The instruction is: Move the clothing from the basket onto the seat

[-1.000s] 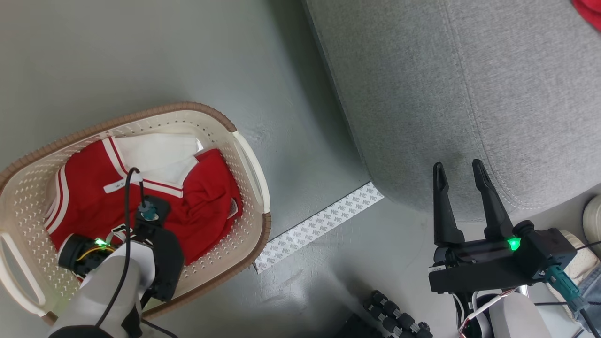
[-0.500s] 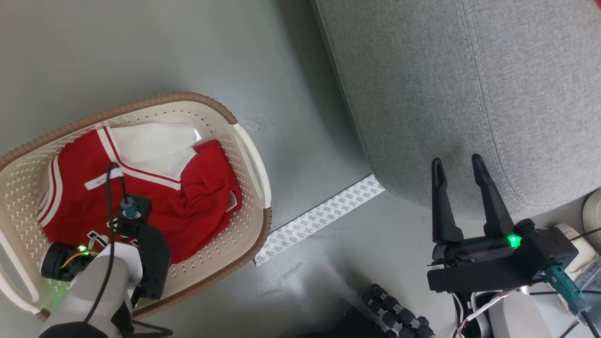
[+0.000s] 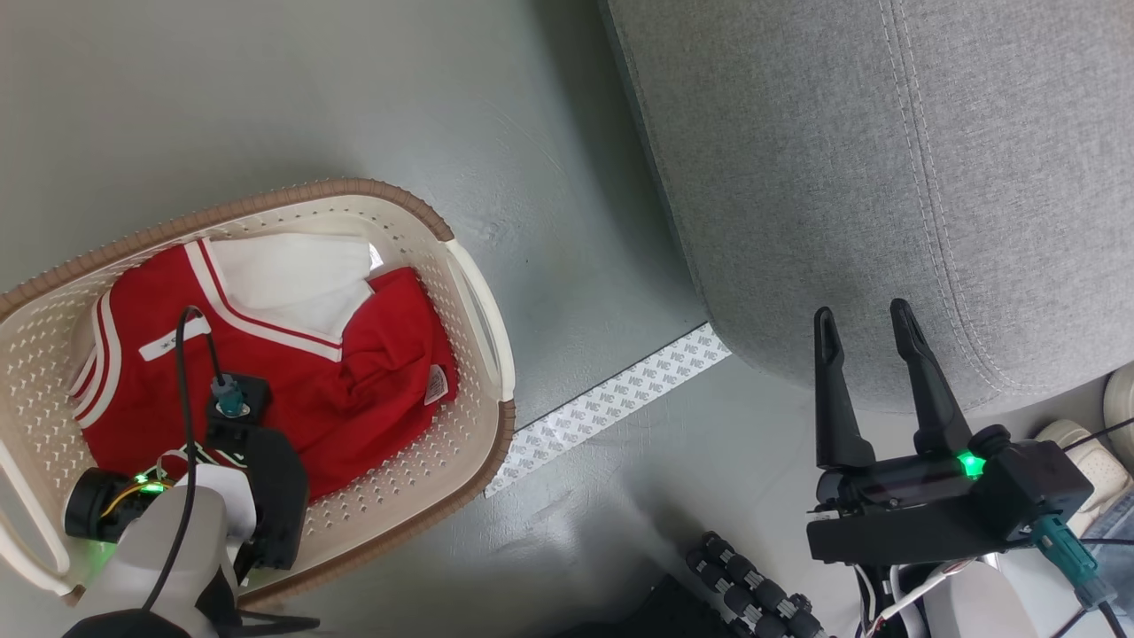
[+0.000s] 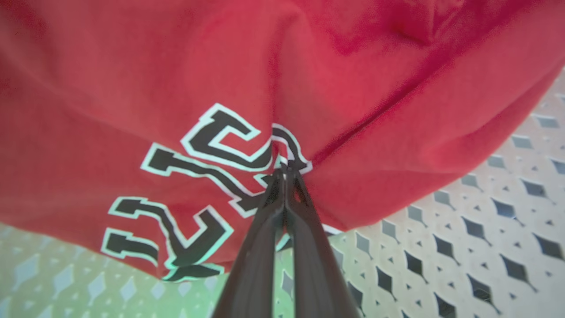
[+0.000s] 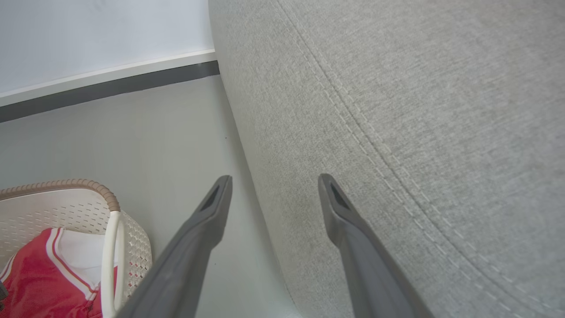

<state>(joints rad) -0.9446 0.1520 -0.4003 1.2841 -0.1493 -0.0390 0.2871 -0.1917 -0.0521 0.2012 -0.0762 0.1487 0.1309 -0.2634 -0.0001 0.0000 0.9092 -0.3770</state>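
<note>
The step in hand looks like the grab: the left gripper (image 4: 284, 170) is down inside the basket (image 3: 354, 188), its jaws pressed together on a thin fold of the clothing (image 4: 185, 79), pinching the red fabric right at the dark number print, while the perforated basket wall shows just below and to the side of the tips. The rest of the garment, with its white collar and stripes, lies bunched in the basket beyond the jaws. The next move, as I judge it, calls for a straight lift until the hanging cloth is above the brown rim, then a carry over to the seat (image 3: 842, 177), which lies well apart from the left jaws. So small a pinch on thin fabric could slip, and the trailing cloth could snag the rim or drag the light basket along. The right gripper (image 3: 864, 310) has its jaws apart with nothing between them, tips against the seat's rounded front edge, so it may crowd the drop. A strip of printed tape (image 3: 611, 408) lies on the floor (image 3: 266, 89) between the two pairs of jaws, a pale shoe (image 3: 1085, 447) sits behind the right jaws, and a black cable (image 3: 182, 354) loops over the left wrist
</note>
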